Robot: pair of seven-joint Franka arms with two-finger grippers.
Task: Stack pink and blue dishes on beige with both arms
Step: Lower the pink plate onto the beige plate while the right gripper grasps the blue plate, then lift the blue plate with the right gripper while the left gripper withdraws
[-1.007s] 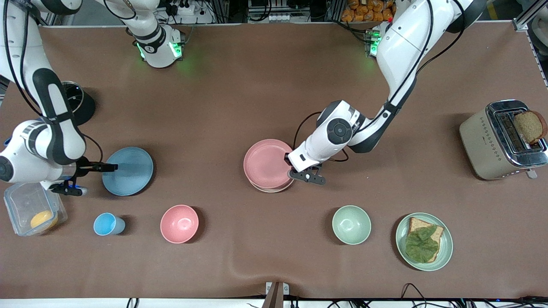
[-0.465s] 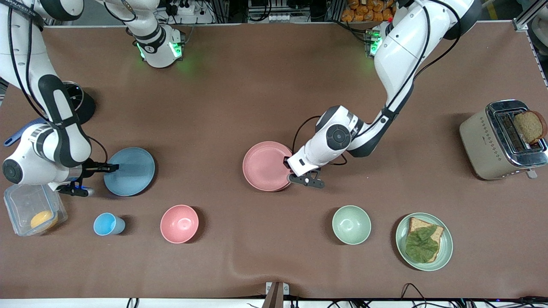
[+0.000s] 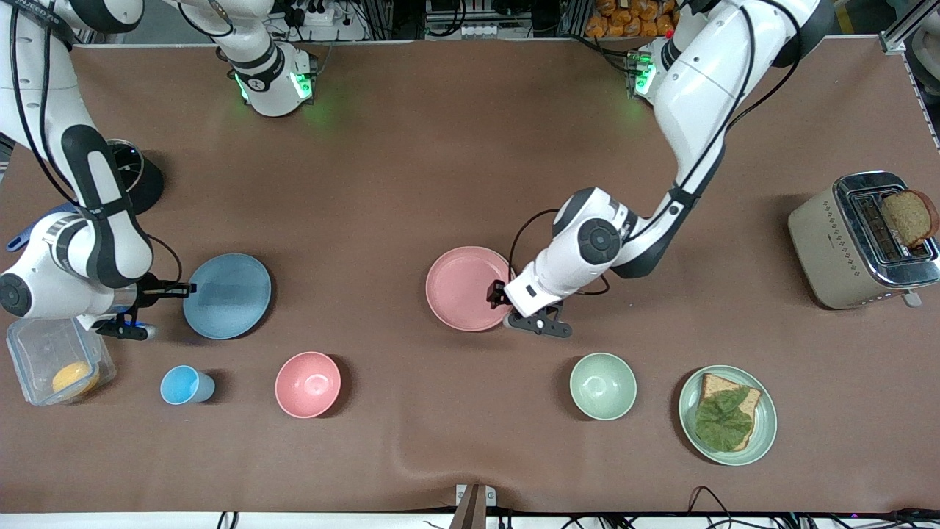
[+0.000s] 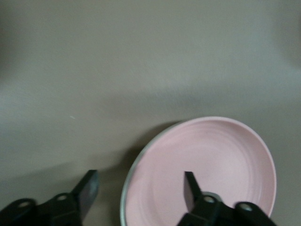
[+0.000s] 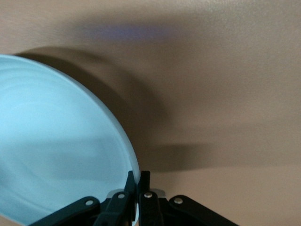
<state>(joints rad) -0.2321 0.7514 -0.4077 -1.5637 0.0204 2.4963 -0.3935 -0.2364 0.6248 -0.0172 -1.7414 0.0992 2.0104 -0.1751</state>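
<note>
**Brown table (image 3: pixel 411 169), dishes mid-stack**

Left gripper (image 4: pixel 136 190) spread wide astride pink plate (image 3: pixel 468 288), covering beige. Right gripper (image 5: pixel 137 181) pinching blue plate (image 3: pixel 228 295) rim toward the right arm's end. Risk: thin rim pinch slipping, plate tipping when lifted.

Surface: brown matte table cover (image 3: pixel 411 147), a slight ripple at its edge nearest the front camera | Above table's top edge: metal frame rails (image 3: pixel 400 18), power strip and cables (image 3: pixel 312 15) | Light: even overhead; green glow (image 3: pixel 316 110) on the cover
</note>
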